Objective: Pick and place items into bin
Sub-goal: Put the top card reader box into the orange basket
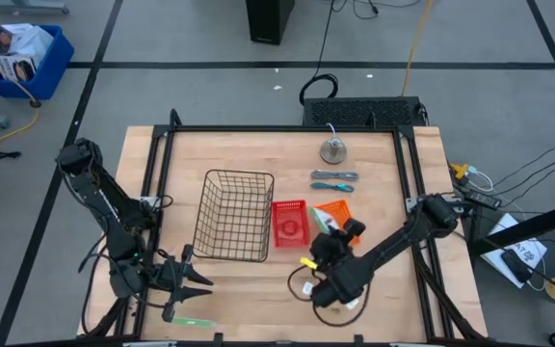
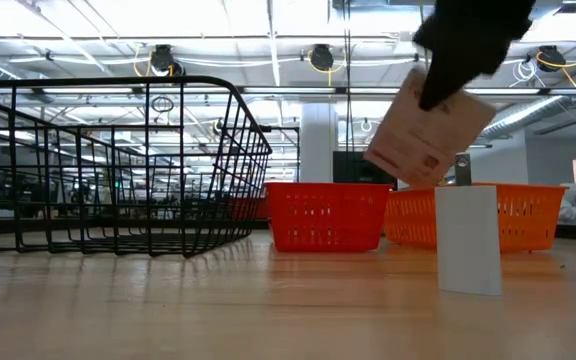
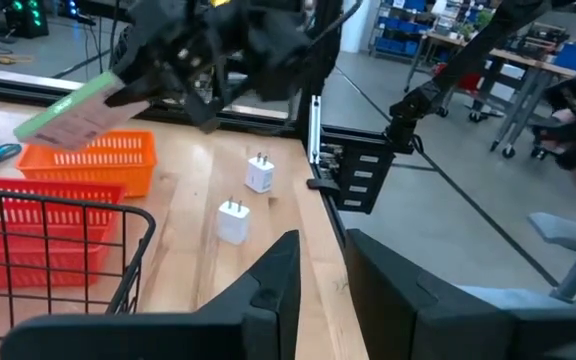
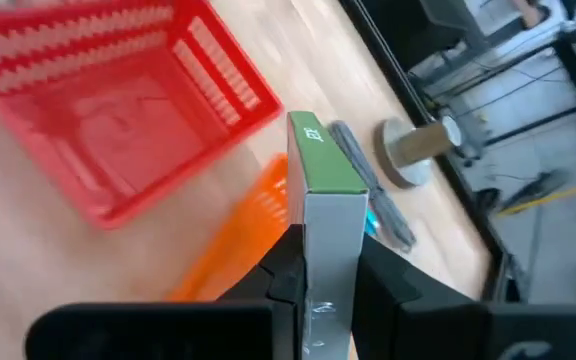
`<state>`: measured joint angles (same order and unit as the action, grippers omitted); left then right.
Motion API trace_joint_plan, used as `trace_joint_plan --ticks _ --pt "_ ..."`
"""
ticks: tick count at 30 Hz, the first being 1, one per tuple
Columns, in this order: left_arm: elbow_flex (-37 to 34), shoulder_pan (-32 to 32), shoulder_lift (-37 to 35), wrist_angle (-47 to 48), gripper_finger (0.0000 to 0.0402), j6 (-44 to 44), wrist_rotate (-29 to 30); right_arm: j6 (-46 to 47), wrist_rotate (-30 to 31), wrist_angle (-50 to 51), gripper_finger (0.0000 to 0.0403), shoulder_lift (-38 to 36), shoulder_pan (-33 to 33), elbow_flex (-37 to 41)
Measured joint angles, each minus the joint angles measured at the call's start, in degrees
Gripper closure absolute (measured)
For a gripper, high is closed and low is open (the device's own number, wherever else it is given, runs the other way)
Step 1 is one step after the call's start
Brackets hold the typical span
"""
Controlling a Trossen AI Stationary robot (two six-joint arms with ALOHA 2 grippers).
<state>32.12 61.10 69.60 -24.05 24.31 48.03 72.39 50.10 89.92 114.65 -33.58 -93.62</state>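
Note:
My right gripper [image 1: 330, 241] hangs above the table near the orange basket [image 1: 335, 210] and is shut on a thin pale-green strip, a flat box [image 4: 320, 170] that also shows in the low view [image 2: 430, 128]. A second green strip [image 1: 193, 321] lies flat by the near edge. Two white blocks [image 3: 259, 176] [image 3: 233, 221] stand on the wood under the right arm. Two bundled cables, one grey and one blue, lie beyond the orange basket. The black wire basket [image 1: 234, 214] stands mid-table. My left gripper [image 1: 193, 279] waits open near the near-left corner, touching nothing. My right gripper pinches the green strip box between its two fingers [image 4: 284, 262] across its narrow width, at its upper end. The box is lifted clear of the table and sticks out past the fingertips, tilted, as the low view shows [image 2: 430, 128].
A red basket [image 1: 289, 222] sits between the wire basket and the orange one. A round metal weight [image 1: 332, 150] stands near the far edge. A thin cable loop [image 1: 302, 289] hangs from the right arm. Black frame rails [image 1: 162, 173] border the table.

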Motion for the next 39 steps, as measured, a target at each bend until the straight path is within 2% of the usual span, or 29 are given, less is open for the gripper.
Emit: trace_joint_plan --ticks 9,19,26,39 --pt "0.0 0.0 0.0 0.0 0.0314 -0.3 0.0 -8.4 -1.3 0.1 0.0365 0.0 -0.3 7.2" --pt "0.0 0.0 0.0 0.2 0.0314 -0.2 0.0 -19.8 -3.3 0.0 0.0352 -0.1 -0.4 9.5" --pt "0.0 0.0 0.0 0.2 0.0314 0.2 0.0 -22.6 -0.8 -1.4 0.0307 -0.1 -0.5 9.5" --pt "0.0 0.0 0.0 0.2 0.0314 0.3 0.0 -24.9 -2.4 -0.1 0.0188 -0.1 -0.6 9.5"
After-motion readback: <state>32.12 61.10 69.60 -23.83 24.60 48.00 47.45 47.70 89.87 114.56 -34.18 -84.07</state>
